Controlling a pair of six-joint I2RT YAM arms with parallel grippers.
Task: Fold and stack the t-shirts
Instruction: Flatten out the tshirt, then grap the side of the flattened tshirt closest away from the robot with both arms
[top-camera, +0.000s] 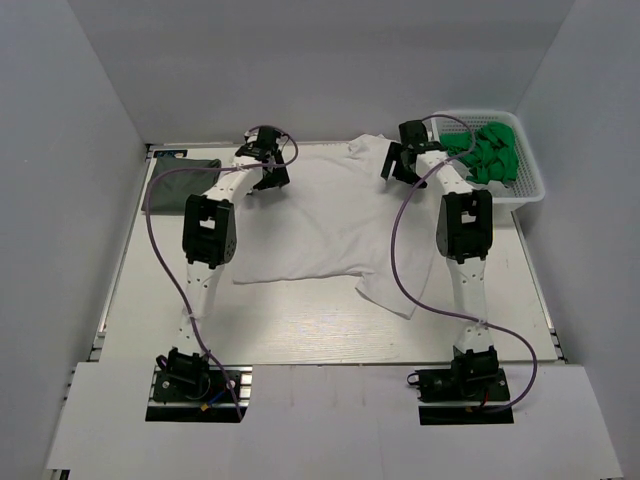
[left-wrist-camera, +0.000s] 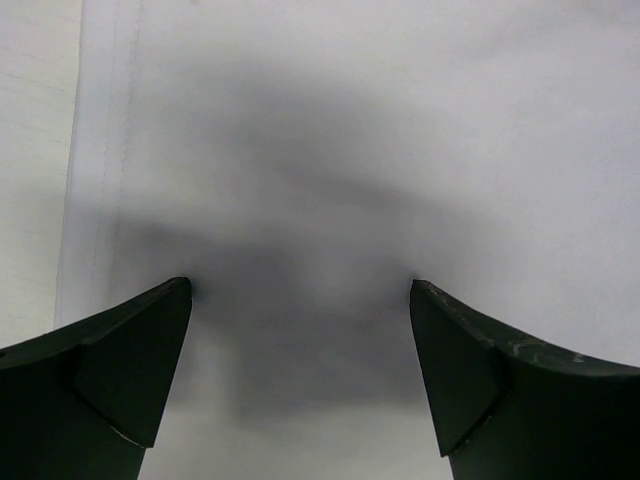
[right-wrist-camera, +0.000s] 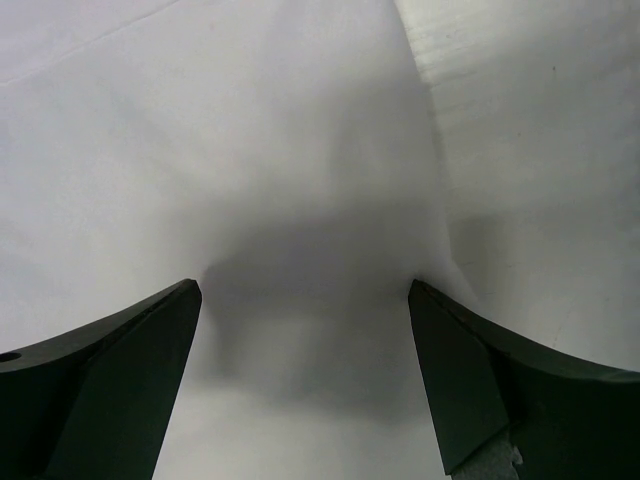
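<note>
At the centre of the tabletop (top-camera: 300, 335) the white t-shirt (top-camera: 320, 225) lies spread flat in a single layer, with its hem edge to the left and one sleeve reaching off its near right corner. No fold is visible in it. The left gripper (top-camera: 272, 180) hangs over the far left corner of the white t-shirt, jaws fully released. Its wrist view shows only flat white cloth and the stitched hem edge between the fingers, with nothing grasped. The right gripper (top-camera: 393, 167) hangs over the far right corner of the white t-shirt, by the far sleeve. Its jaws are likewise released and empty, over the edge of the cloth. Whether the fingertips touch the fabric cannot be told. The dark grey-green t-shirt (top-camera: 185, 166) lies as a compact bundle just beyond the far left corner of the white t-shirt, partly hidden by the left arm. Whether it is properly folded cannot be judged. To the right of the white t-shirt stands a white basket (top-camera: 532, 188) holding bright green cloth (top-camera: 490, 152). Assessment: the task is at an early stage. The white t-shirt is laid out, and both grippers appear positioned to take its far edge for a first fold. Folding it and stacking the two shirts remain to be done.
</note>
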